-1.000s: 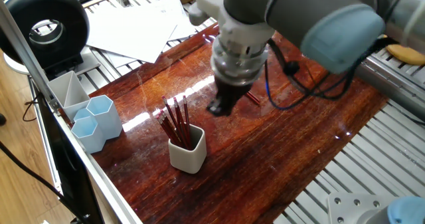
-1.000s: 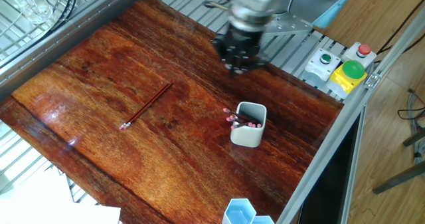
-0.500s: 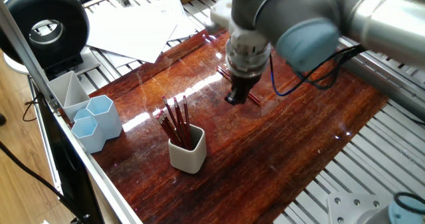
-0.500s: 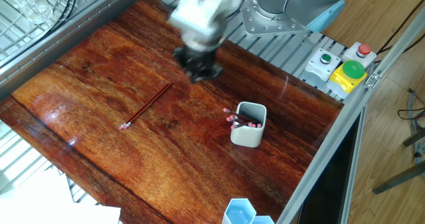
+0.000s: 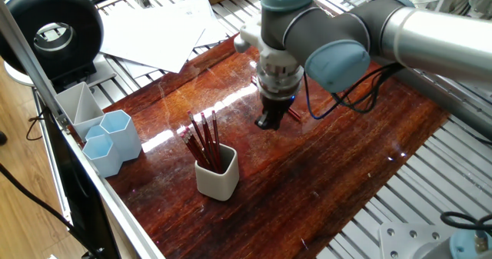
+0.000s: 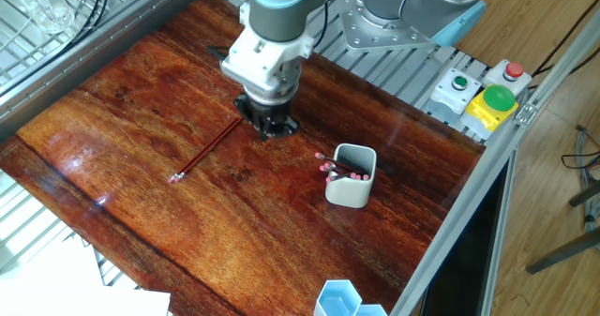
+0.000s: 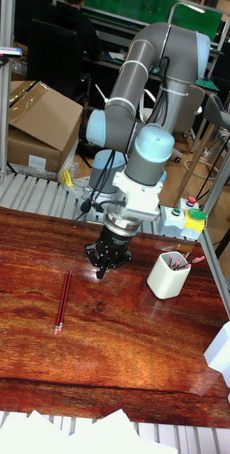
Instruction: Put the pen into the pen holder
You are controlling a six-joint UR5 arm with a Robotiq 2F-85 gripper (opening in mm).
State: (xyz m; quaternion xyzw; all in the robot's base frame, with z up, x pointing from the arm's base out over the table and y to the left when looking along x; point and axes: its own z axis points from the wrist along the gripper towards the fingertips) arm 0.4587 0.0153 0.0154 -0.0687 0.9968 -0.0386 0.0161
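Now the table (image 6: pixel 141 82), dark red wood, carries everything. Largest over it is the arm (image 7: pixel 140 106), which a second ago hung near the edge by the button box and has since swung across toward the middle. Its gripper (image 6: pixel 266 128) now hangs low, just beside the upper ends of the two pens; whether its jaws stand wide or narrow I cannot tell, and it holds nothing that shows.

Next, the pen holder (image 6: pixel 351 176) stands near the edge with the button box, already bearing several red pencils. It has not moved.

Smallest, two pens lie flat and slanted side by side in the middle of the table, well apart from the holder, where they lay before. So the approach looks nearly done; the grasp likely comes next, after a short move along the pens.
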